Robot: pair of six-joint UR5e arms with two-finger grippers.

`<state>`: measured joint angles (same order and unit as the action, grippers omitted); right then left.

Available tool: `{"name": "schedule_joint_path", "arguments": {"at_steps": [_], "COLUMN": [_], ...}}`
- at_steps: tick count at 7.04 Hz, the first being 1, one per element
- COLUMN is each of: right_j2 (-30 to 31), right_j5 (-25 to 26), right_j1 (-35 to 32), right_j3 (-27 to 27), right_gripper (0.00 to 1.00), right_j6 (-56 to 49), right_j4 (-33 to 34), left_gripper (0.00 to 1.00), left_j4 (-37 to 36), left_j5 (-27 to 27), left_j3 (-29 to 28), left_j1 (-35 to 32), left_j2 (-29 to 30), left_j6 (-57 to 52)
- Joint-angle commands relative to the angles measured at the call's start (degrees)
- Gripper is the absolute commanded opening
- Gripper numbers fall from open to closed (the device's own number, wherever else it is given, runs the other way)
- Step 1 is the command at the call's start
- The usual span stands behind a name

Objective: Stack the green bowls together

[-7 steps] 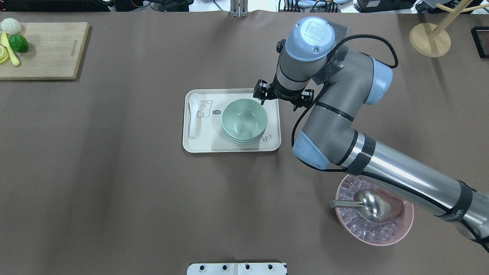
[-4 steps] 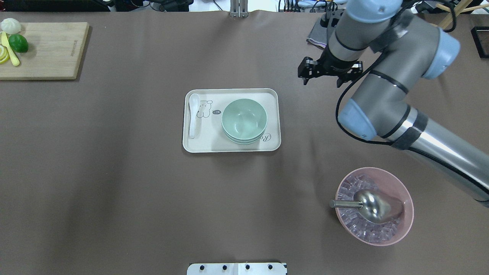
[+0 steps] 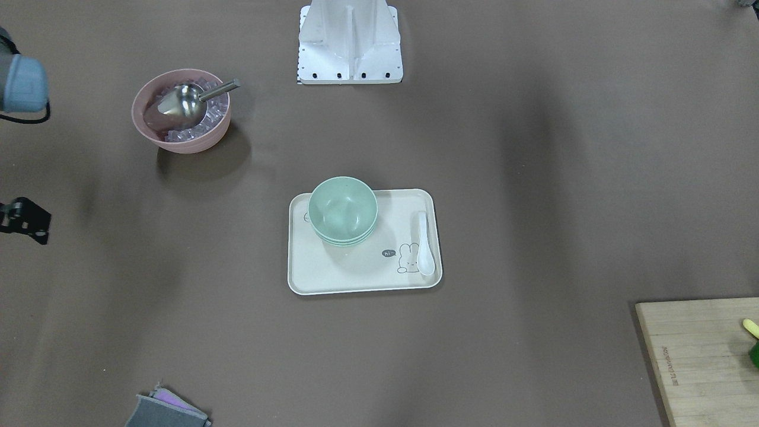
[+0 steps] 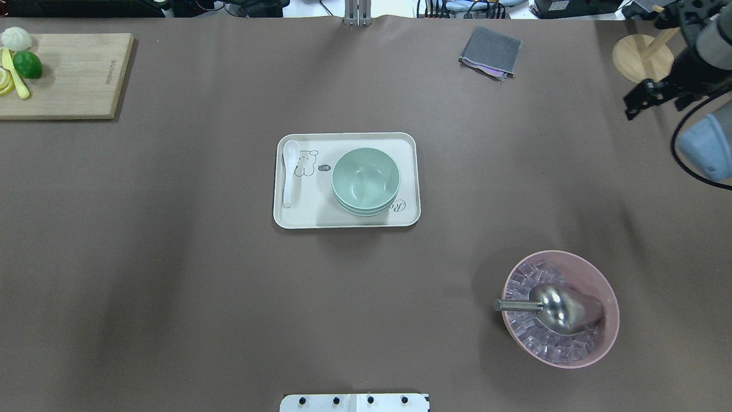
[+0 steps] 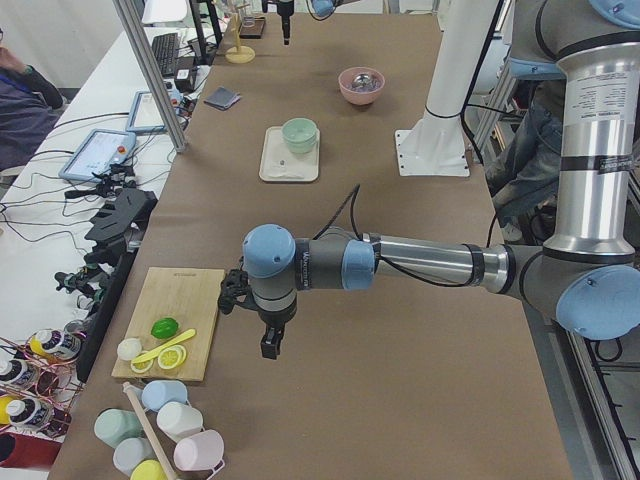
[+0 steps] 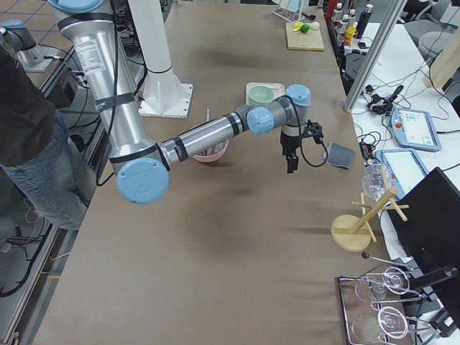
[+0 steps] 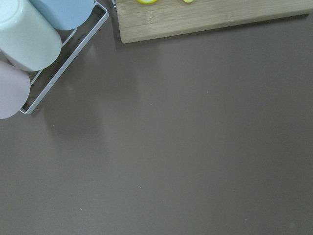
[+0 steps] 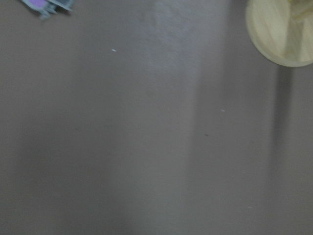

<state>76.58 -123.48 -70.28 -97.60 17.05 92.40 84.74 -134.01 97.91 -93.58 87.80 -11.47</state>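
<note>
The green bowls [image 4: 366, 182] sit nested in one stack on the right half of a cream tray [image 4: 346, 221] at the table's middle; the stack also shows in the front view [image 3: 343, 210]. My right gripper [image 4: 640, 100] hangs over bare table at the far right edge of the overhead view, well away from the tray and empty; it is open. It also shows in the right side view [image 6: 290, 167]. My left gripper [image 5: 268, 348] shows only in the left side view, near the cutting board; I cannot tell its state.
A white spoon [image 4: 290, 171] lies on the tray's left side. A pink bowl [image 4: 606, 337] with ice and a metal scoop stands at the near right. A grey cloth [image 4: 490, 52] and a wooden stand [image 4: 643, 59] are at the far right. A cutting board [image 4: 68, 74] is at the far left.
My right arm has swung from the tray's far right corner out to the right edge of the overhead view. The bowl stack has not moved.
</note>
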Motion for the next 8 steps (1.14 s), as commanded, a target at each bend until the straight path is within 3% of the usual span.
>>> {"name": "schedule_joint_path", "arguments": {"at_steps": [1,4,8], "right_j2": [11.4,26.4,26.7], "right_j5": [-0.7,-3.3,-3.3], "right_j1": [-9.8,-15.8,-15.8], "right_j3": [-0.5,-6.0,-4.7], "right_gripper": [1.00,1.00,1.00], "right_j6": [-16.1,-18.5,-18.1], "right_j4": [-0.4,-0.9,-0.9], "left_gripper": [0.98,0.98,0.98], "left_j4": [-0.1,-0.3,-0.2], "left_j5": [0.1,0.3,0.9], "left_j3": [0.0,-0.6,-1.1], "left_j1": [0.1,0.1,0.1], "left_j2": [-0.1,-0.4,-0.5], "left_j6": [-0.3,-0.4,-0.4]}}
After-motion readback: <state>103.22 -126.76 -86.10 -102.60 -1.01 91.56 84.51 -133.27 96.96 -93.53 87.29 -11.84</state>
